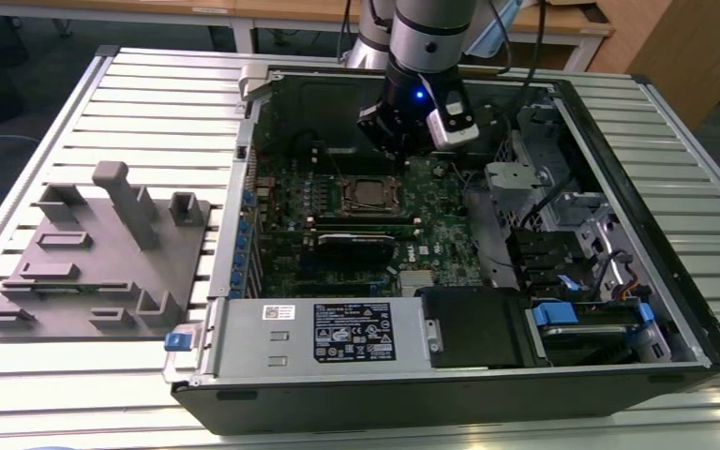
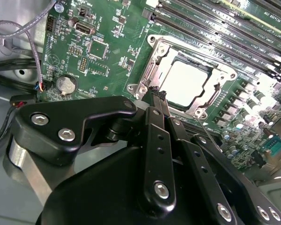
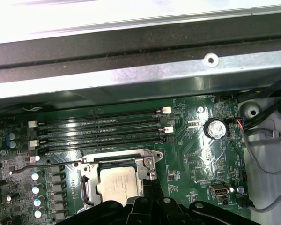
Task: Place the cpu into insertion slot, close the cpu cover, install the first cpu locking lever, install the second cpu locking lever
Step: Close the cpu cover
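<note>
The gripper, its tips closed together, hangs just beside the socket. There the chip lies under the cover. The chip looks light, stiff and fragile, so it is best held by its edges.

Grey-silver cpu, green motherboard

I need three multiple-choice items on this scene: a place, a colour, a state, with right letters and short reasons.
1. Where is the cpu? A in the insertion slot; B on the floor; C in a person's hand.
2. What colour is the motherboard? A red; B green; C white.
3. The cpu cover is: A standing open; B removed; C lowered over the cpu.
1 A, it sits inside the slot; 2 B, green in both wrist views; 3 C, its frame lies flat around the cpu.
</note>
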